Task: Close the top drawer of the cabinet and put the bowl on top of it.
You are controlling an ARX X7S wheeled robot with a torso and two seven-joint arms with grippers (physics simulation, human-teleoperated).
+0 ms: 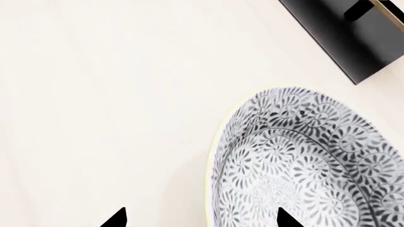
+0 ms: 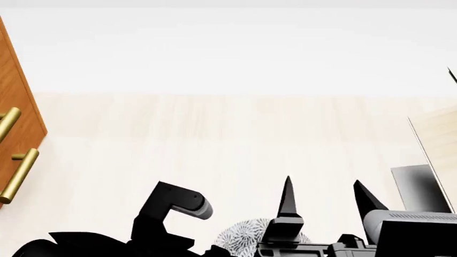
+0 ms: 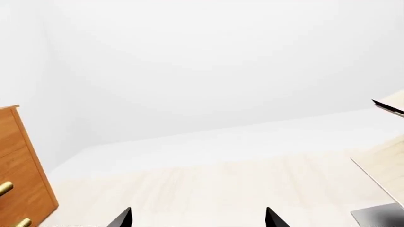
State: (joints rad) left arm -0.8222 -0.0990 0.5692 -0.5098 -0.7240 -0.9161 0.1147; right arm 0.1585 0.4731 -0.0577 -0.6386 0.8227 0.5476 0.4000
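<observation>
- The left tool point(image 1: 198, 218) hovers released over the bowl point(image 1: 309, 161), one fingertip outside the rim, one over the patterned inside; clenching off-centre could tip the bowl or let it slip.
- The right tool point(image 2: 325, 199) is released, holding nothing, fingertips pointing away; swinging it could knock the bowl just beneath.
- The cabinet point(image 2: 16, 126) stands well off to the left tool's far side; whether the top drawer is shut cannot be told, so the bowl might be carried over too soon.

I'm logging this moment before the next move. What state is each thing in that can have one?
bowl: upright on the pale floor, empty, not gripped.
left claw: open, one tip over the bowl's inside, one outside its rim.
right claw: open, empty, tips pointing up.
cabinet: only one edge visible; top drawer's state cannot be told.
</observation>
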